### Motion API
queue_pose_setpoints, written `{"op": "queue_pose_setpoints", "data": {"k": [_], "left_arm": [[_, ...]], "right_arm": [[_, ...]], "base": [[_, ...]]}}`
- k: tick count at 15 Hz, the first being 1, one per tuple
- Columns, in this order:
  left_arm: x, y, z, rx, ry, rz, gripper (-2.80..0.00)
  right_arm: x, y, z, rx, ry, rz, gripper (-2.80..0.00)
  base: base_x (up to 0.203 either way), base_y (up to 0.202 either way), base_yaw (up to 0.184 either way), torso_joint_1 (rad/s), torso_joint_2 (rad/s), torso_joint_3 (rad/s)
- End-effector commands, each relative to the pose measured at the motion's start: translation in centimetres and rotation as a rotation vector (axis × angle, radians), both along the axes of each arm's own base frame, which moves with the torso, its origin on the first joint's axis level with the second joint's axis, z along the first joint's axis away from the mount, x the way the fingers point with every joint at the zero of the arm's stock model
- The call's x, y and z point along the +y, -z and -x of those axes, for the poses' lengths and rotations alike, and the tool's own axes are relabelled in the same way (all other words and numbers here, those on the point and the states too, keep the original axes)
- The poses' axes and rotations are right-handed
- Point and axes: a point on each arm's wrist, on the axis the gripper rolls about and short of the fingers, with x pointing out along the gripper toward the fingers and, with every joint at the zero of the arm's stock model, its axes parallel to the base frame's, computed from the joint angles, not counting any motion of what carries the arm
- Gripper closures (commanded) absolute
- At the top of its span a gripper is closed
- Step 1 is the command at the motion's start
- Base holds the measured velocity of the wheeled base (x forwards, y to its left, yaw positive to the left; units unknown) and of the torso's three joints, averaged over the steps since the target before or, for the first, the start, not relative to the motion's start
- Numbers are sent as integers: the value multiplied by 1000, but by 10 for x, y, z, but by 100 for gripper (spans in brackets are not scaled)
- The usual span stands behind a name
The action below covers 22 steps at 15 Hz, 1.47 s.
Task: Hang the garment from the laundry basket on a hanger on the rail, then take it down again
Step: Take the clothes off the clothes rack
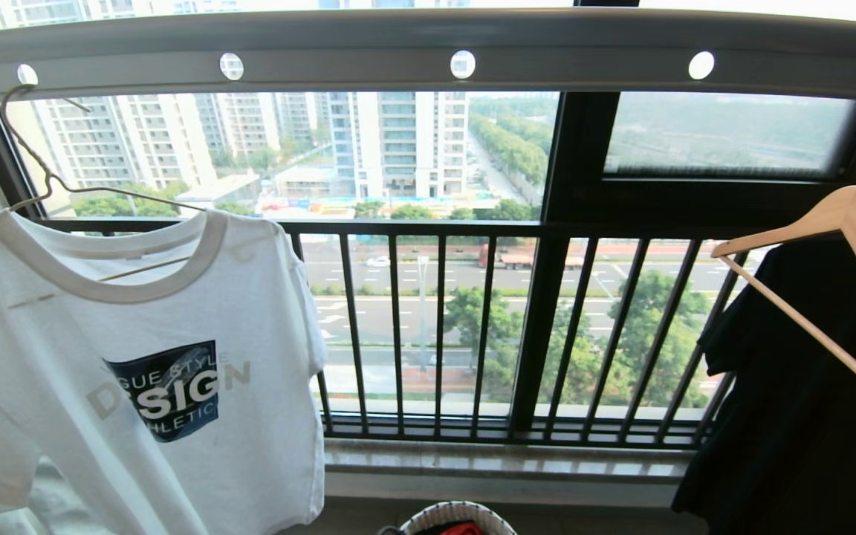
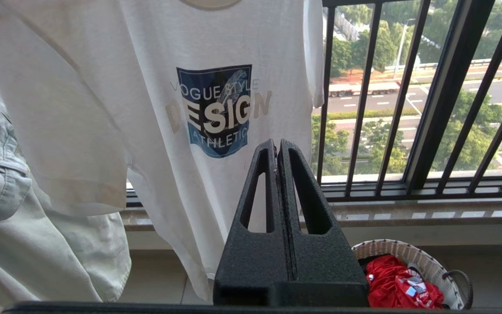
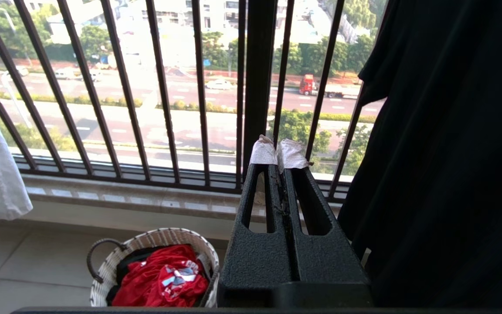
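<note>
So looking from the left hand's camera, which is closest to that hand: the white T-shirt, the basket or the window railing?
1. White T-shirt, hanging right by the shut left hand.
2. Basket, low on the floor to one side.
3. Window railing, farthest, behind both.

The left hand (image 2: 278,146), two black rough plastic fingers with long slots, is closed tight with nothing between the tips. The right hand (image 3: 280,159), the same black shape with white paper stuck on its fingertips (image 3: 263,153), is closed and empty too.
</note>
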Motion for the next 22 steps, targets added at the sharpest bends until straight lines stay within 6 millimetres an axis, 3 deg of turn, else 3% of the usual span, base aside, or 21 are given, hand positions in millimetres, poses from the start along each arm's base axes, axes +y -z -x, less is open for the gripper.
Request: {"op": "queue_pose_setpoints", "data": {"k": [1,3,6,9,12,15,18,22], "left_arm": [[0,-34,11,49,-2,-22,0],[1,-57,11,186,-22,-54,0],[2,-86,-11,345,-56,-94,0],[1,-116,-45,480,-60,-124,0],[1,-160,-73,555,-64,-160,0],[3,-177,-110,667,-81,-224,0],[20,-194,-145,721,-245,-268,0],[49,-217,-160,729,-415,-344,0]], "right_arm": [[0,0,0,1,0,1,0],[0,0,0,1,0,1,0],[0,0,0,1,0,1,0],[0,0,0,1,0,1,0],[0,0,0,1,0,1,0],[0,0,0,1,0,1,0],[0,0,0,1,0,1,0],[0,0,0,1,0,1,0]], "base": [[0,0,0,0,0,0],[0,0,0,0,0,0],[0,0,0,0,0,0],[0,0,0,0,0,0],[0,0,0,0,0,0],[0,0,0,0,0,0],[0,0,0,0,0,0],[0,0,0,0,0,0]]}}
